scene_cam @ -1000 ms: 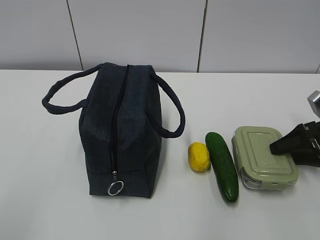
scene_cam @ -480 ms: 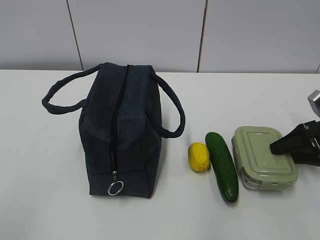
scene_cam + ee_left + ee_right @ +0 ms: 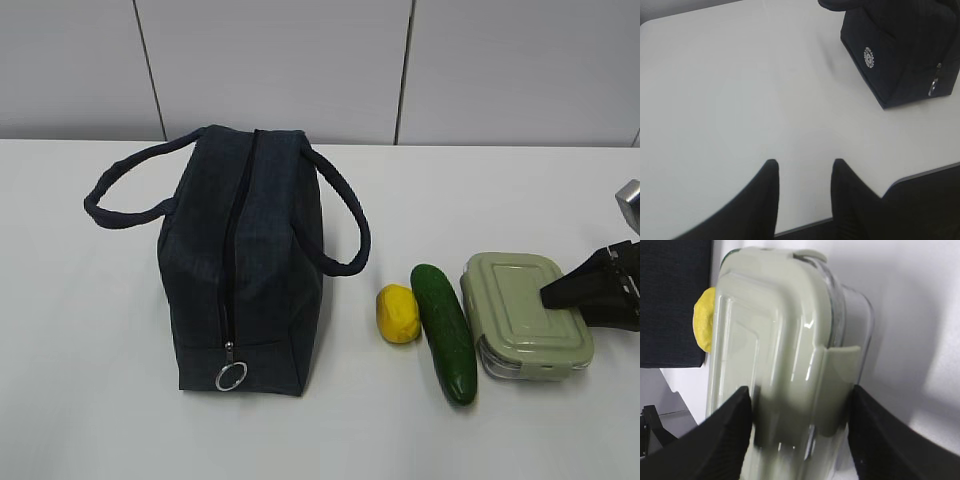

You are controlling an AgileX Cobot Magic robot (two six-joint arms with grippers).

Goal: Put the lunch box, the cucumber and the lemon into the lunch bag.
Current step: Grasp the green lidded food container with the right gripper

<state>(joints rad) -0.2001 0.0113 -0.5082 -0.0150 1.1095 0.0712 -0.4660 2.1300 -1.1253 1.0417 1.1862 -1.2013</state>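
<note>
The lunch bag (image 3: 240, 260) stands zipped on the table (image 3: 80, 400). The lunch box (image 3: 527, 313) has shifted slightly left as the right hand (image 3: 797, 427) clamps its sides; left hand (image 3: 802, 192) idles, parted and empty.

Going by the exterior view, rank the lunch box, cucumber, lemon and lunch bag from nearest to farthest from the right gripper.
1. Lunch box: at the right gripper itself, between its jaws.
2. Cucumber: just left of the box.
3. Lemon: left of the cucumber, close beside it.
4. Lunch bag: farthest, left of centre, zipper closed.
</note>
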